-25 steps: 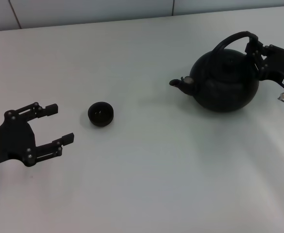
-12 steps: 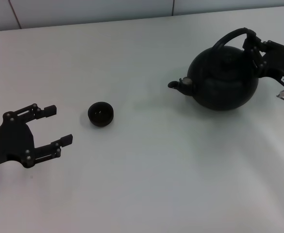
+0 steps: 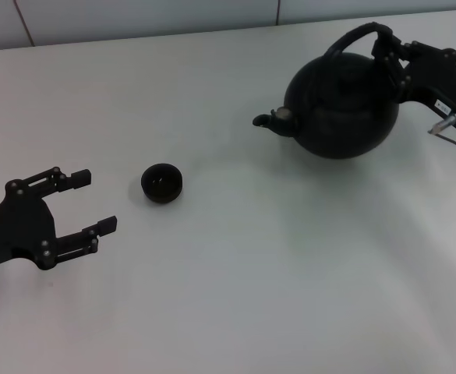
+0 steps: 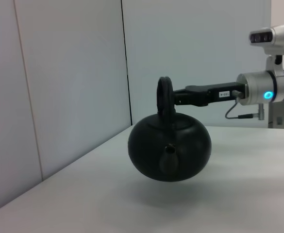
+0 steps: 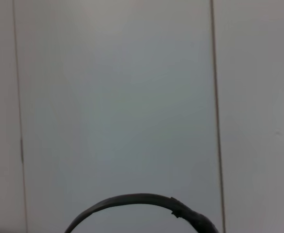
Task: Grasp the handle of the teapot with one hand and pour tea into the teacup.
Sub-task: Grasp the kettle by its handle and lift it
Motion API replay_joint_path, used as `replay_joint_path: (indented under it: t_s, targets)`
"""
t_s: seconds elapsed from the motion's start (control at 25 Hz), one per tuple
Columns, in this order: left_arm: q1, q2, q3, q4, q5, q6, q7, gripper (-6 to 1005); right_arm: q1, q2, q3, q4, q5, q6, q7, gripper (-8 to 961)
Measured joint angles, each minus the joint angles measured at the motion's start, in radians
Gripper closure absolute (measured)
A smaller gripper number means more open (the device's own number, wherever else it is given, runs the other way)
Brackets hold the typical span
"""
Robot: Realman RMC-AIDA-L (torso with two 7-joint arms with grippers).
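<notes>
The matte-black teapot (image 3: 341,105) hangs in the air at the far right, spout pointing left; the left wrist view shows it (image 4: 170,148) lifted clear of the table. My right gripper (image 3: 390,56) is shut on the arched handle (image 3: 351,39) at its right end. The handle's top also shows in the right wrist view (image 5: 132,204). The tiny black teacup (image 3: 162,183) stands on the table at the left of centre, well to the left of the spout. My left gripper (image 3: 93,201) is open and empty, just left of the teacup.
The white table (image 3: 235,280) ends at a pale wall (image 3: 134,19) along the back. The right arm (image 3: 446,78) reaches in from the right edge.
My right gripper has lifted the teapot off the table and carried it up and to the left. The left arm and teacup have stayed put.
</notes>
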Motion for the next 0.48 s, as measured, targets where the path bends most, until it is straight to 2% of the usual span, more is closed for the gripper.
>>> replay_joint_path:
  t_s: [0.28,0.48]
  targets:
    - [0.000,-0.001,0.000,0.000,0.000,-0.002,-0.001,247,0.054,-0.001,-0.082,-0.018,0.003,0.038,0.009,843]
    - [0.001,-0.002,0.000,0.000,-0.001,-0.002,0.000,247,0.083,-0.001,-0.096,-0.022,0.002,0.042,0.010,843]
